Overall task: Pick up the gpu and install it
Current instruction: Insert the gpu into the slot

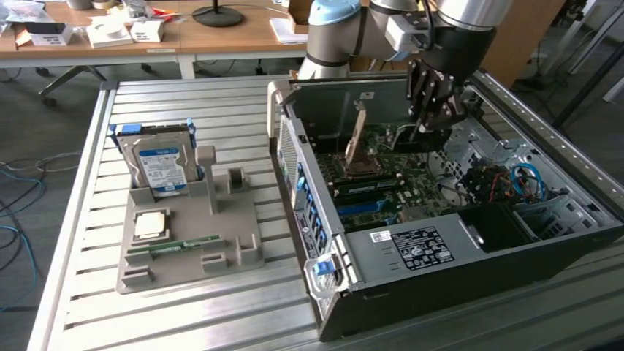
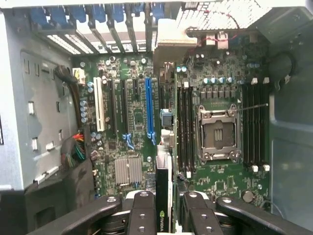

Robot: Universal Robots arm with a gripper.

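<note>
We see the slatted metal bench [image 1: 88, 219] carrying an open computer case [image 1: 410, 314] that lies on its side, its motherboard [image 2: 215, 181] facing up. The arm reaches down into the case, and the claw [image 1: 432, 124] hangs over the board near the empty CPU socket [image 2: 217, 132]. In the wrist view its two fingers [image 2: 142, 215] stand close together, nipped onto the gpu [image 2: 163, 196], which we see edge-on between them. The card's long axis runs straight away from the claw toward the case's rear wall, silver bracket [image 2: 171, 41] leading, parallel with the blue expansion slot [image 2: 149, 110]. The card appears between that slot and the socket. We cannot tell whether its lower edge is in any slot.
</note>
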